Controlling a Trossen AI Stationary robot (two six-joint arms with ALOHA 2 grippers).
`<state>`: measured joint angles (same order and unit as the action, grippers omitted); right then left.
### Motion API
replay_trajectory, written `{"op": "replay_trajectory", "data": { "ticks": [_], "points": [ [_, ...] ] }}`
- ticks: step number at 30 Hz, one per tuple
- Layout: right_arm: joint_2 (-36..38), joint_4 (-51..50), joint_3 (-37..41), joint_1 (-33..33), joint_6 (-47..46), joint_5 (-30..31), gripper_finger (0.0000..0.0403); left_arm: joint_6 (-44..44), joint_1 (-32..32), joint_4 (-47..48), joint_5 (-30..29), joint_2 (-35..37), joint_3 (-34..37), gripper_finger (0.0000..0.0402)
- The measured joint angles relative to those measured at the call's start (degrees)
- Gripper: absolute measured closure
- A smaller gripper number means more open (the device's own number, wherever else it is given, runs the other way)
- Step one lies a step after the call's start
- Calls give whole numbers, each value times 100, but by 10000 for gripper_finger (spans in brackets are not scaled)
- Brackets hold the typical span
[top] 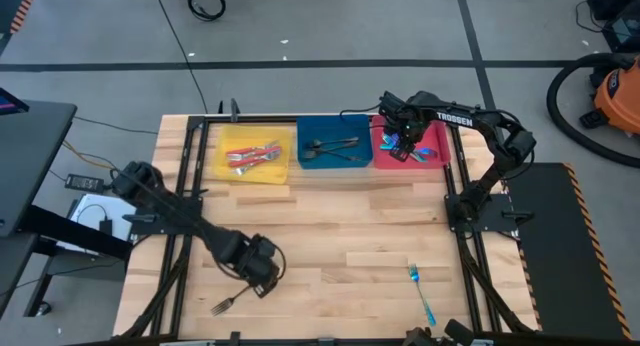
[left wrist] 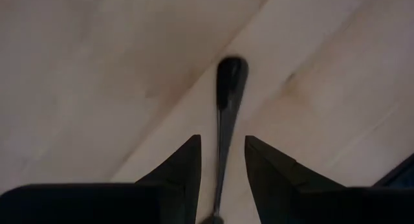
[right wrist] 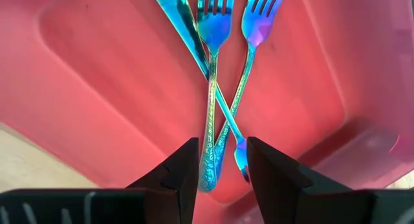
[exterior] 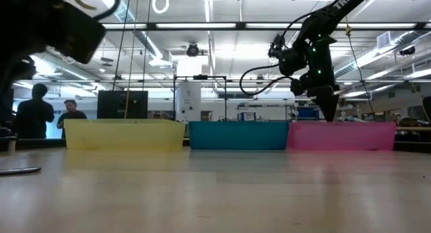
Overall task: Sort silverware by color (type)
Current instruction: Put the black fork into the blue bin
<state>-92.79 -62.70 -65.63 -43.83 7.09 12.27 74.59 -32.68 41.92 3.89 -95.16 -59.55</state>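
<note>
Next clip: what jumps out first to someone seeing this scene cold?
Three bright bins in a row at the table's far edge: yellow bin with red-handled pieces, blue bin with dark ones, red bin with iridescent blue cutlery. The right end effector hangs open over the red bin, while the left end effector straddles a dark fork near the front edge.

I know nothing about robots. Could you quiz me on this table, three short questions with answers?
1. True or false: the red bin holds blue utensils.
2. Which gripper straddles the dark fork lying on the table: A left, B right?
3. Fill in: one blue fork lies loose near the table's ____ edge.

Key: 1 true. 2 A, the left gripper, fingers open; the right gripper hangs open over the red bin. 3 front.
</note>
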Motion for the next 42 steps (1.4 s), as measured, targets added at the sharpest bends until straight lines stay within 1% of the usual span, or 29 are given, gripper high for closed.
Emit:
{"op": "replay_trajectory", "data": {
  "ticks": [5,11,17,23,30,32,34,39,42],
  "points": [
    [0,-32,0,0,2,-4,266,315,-450,-12,-3,-8,-2,283],
    [0,-48,0,0,7,-9,266,812,-747,-38,-8,-49,-4,283],
    [0,-48,0,0,11,-59,265,877,-842,-236,28,-411,-4,283],
    [0,-48,0,0,15,-212,265,858,-822,-220,129,-725,-4,283],
    [0,-45,0,0,17,-321,266,824,-764,-197,224,-819,-24,285],
    [0,-43,0,0,15,-321,266,818,-763,-185,233,-821,-22,294],
    [0,-44,0,0,15,-323,266,818,-764,-170,224,-821,-18,312],
    [0,-43,0,0,15,-330,266,809,-761,-130,217,-823,-14,383],
    [0,-43,0,0,15,-330,266,697,-747,-130,215,-823,-15,392]
  ]
}}
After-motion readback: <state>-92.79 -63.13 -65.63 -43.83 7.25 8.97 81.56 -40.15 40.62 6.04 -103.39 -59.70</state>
